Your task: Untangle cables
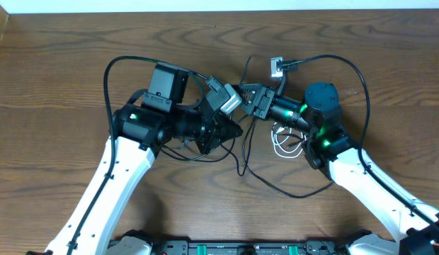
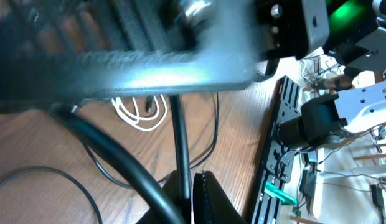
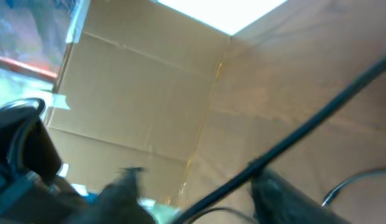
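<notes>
Cables (image 1: 240, 157), black and white, lying mid-counter (image 1: 56, 42); my two tools nose to nose above them.
Left tool (image 2: 196, 190): closed tight, with a black cable (image 2: 178, 137) rising from right at its tips; pinched or merely beside them, I cannot tell. Right tool (image 3: 199, 199): view blurred, fingers look apart with a black strand crossing between them, not clamped that I can see. Black cable: a wide loop round my right arm, one run lying lengthwise from the tools toward the near edge. White cable (image 1: 283, 144): small coil on the counter under the right arm, so the right tool is nearer. Right wrist camera: silver, just beyond the tools. My judgement: the next pull should follow that near-far run.
</notes>
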### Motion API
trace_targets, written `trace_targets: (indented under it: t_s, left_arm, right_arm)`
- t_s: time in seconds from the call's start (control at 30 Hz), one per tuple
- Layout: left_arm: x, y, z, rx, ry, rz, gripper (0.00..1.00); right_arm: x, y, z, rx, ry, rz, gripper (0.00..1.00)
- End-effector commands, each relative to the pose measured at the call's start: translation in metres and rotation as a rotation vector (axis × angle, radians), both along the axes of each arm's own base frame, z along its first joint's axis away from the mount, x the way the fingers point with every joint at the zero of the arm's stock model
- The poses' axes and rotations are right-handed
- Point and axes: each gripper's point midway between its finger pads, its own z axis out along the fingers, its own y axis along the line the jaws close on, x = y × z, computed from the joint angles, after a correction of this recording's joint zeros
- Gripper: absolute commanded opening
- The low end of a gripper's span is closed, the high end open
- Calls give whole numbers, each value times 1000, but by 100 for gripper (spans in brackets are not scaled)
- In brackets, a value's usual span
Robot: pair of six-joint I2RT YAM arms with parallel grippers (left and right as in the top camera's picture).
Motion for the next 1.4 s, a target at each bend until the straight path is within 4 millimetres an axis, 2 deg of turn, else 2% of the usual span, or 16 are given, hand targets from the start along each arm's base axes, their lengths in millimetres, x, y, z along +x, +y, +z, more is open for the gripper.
trace_targets:
  t_s: [0.0, 0.23, 0.33, 0.4, 0.43, 0.53, 0.77, 0.93, 1.03, 1.07, 1.1, 1.17, 1.23, 1.3, 1.33, 1.37]
  left_arm:
    - [1, -2, 3, 5, -37, -18, 8]
    - [29, 25, -22, 217, -115, 127, 8]
    - [38, 36, -29, 291, -143, 178, 30]
    - [44, 43, -32, 332, -162, 208, 70]
    - [46, 45, -33, 346, -171, 219, 76]
    - [53, 46, -30, 345, -193, 243, 90]
    - [78, 49, -19, 314, -200, 406, 91]
    - [81, 53, -19, 320, -189, 443, 91]
    - [80, 53, -20, 322, -182, 444, 91]
    - [80, 53, -20, 321, -183, 444, 90]
    - [80, 53, -20, 321, -183, 444, 90]
    - [80, 53, -20, 321, -183, 444, 91]
    - [80, 53, -20, 318, -175, 452, 91]
    - [80, 53, -20, 313, -163, 463, 91]
    - [80, 53, -20, 306, -148, 477, 91]
    - [80, 53, -20, 306, -146, 479, 91]
  right_arm:
    - [0, -2, 11, 11, -26, -9, 2]
    - [12, -9, 1, -168, -268, -62, 1]
    - [27, -24, -12, -271, -292, -142, 1]
    - [36, -34, -17, -344, -325, -179, 1]
    - [41, -39, -18, -378, -340, -197, 1]
    - [58, -56, -12, -491, -400, -257, 1]
    - [115, -109, 37, -634, -511, -410, 1]
    - [176, -198, 127, -746, -650, -625, 1]
    - [191, -275, 200, -850, -686, -809, 1]
    - [189, -333, 244, -914, -675, -949, 1]
    - [185, -359, 258, -959, -666, -1000, 1]
    - [176, -417, 264, -1082, -589, -1106, 1]
    - [168, -474, 250, -1225, -467, -1210, 1]
    - [159, -524, 224, -1351, -327, -1284, 1]
    - [154, -563, 189, -1416, -188, -1302, 1]
    - [153, -578, 170, -1438, -129, -1282, 1]
